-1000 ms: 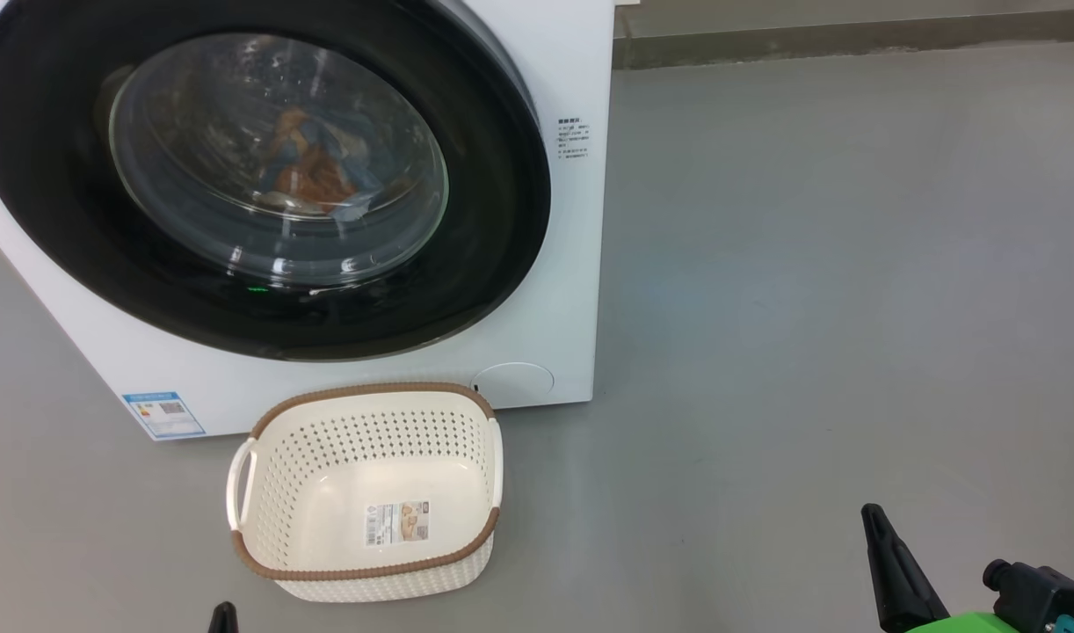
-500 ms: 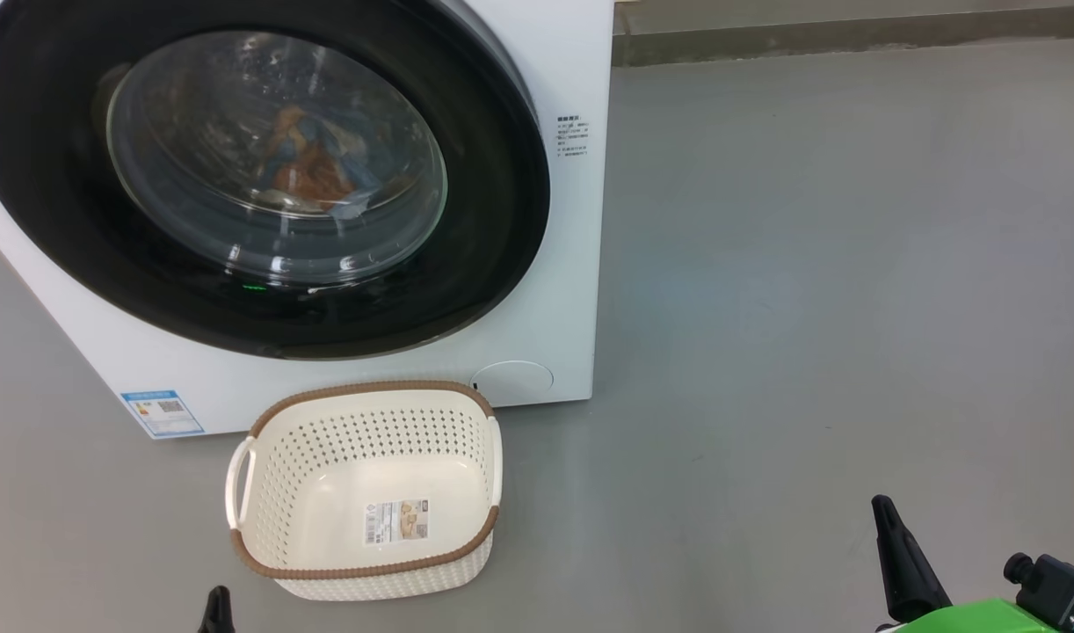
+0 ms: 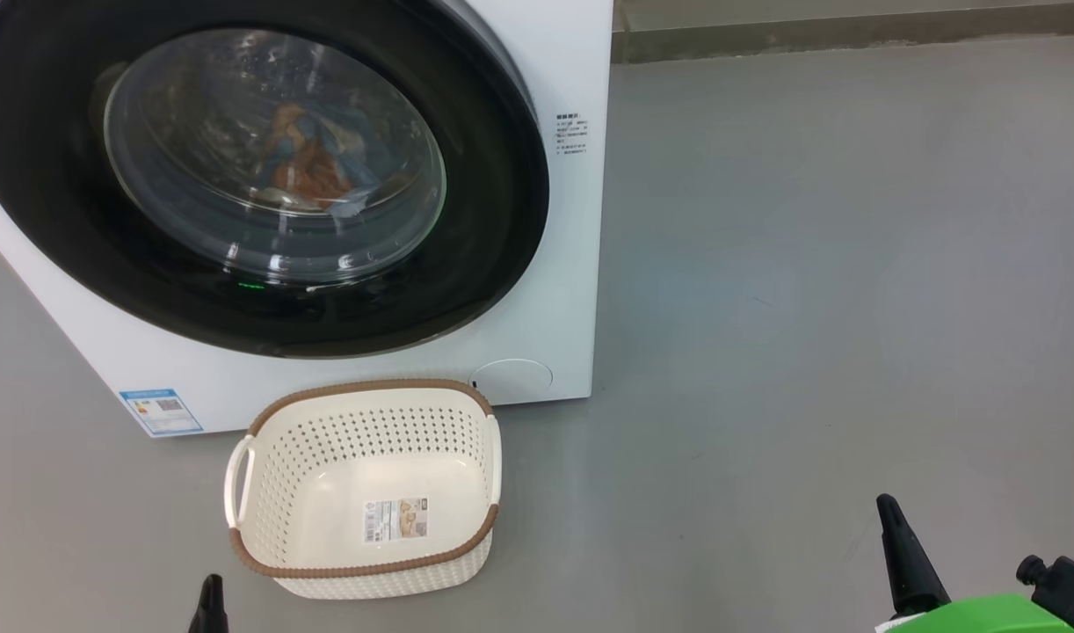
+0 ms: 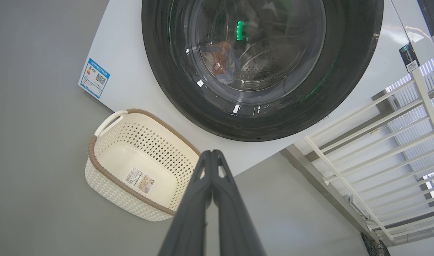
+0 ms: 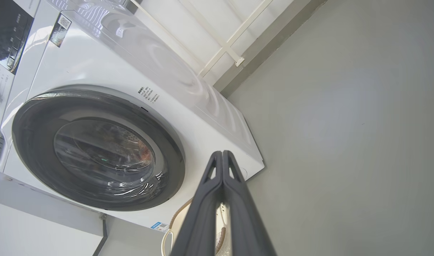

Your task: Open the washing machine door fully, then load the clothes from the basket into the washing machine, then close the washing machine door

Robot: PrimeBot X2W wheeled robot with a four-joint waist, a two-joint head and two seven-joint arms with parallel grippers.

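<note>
The white washing machine (image 3: 555, 264) stands at upper left with its black-rimmed round door (image 3: 502, 220) closed flat against the front. Through the glass window I see the clothes (image 3: 313, 167), blue and orange, lying inside the drum. In front of the machine the cream basket (image 3: 361, 422) sits on the floor with nothing in it but a label. My left gripper (image 3: 210, 589) pokes up at the bottom edge, left of the basket, shut and empty; its wrist view shows the fingertips (image 4: 212, 154) pressed together. My right gripper (image 3: 888, 505) is low at the right, shut, holding nothing.
Grey floor (image 3: 809, 264) spreads to the right of the machine. A skirting edge (image 3: 853, 31) runs along the back wall. A white railing (image 4: 380, 142) stands beside the machine in the left wrist view. A blue label sticker (image 3: 159, 411) marks the machine's lower left corner.
The right gripper has slid slightly right and up in the head view. The left fingertip has risen a little at the bottom edge. Door, basket and clothes are unmoved.
</note>
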